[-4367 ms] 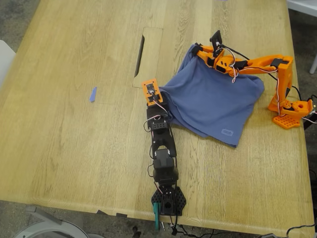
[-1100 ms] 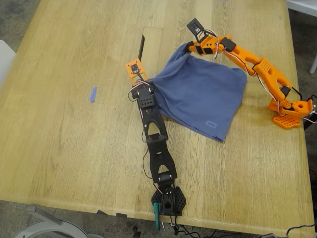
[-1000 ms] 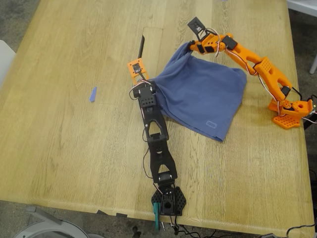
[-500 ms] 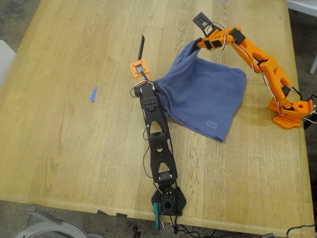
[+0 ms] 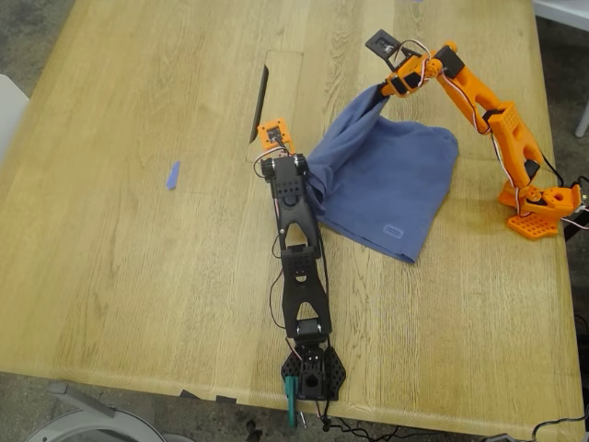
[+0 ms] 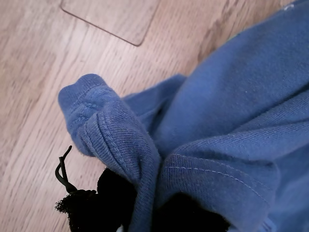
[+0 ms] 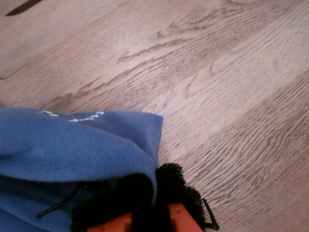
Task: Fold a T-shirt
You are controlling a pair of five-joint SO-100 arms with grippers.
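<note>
Exterior view: the T-shirt point(image 5: 391, 184) lies on the desk point(image 5: 138, 276) toward the exterior view's right, with two corners pinched up by my arms.

First wrist view: my first end effector point(image 6: 145, 203) is clenched on a bunched hem.

Second wrist view: my second end effector point(image 7: 152, 193) grips another edge of the shirt above the wood.

T-shirt point(image 5: 391, 184): chest print hidden, white lettering in second wrist view too small to read | fingers point(image 6: 96, 208): tips mostly under cloth in first wrist view | surface point(image 5: 138, 276): cut off by exterior view's edges
</note>
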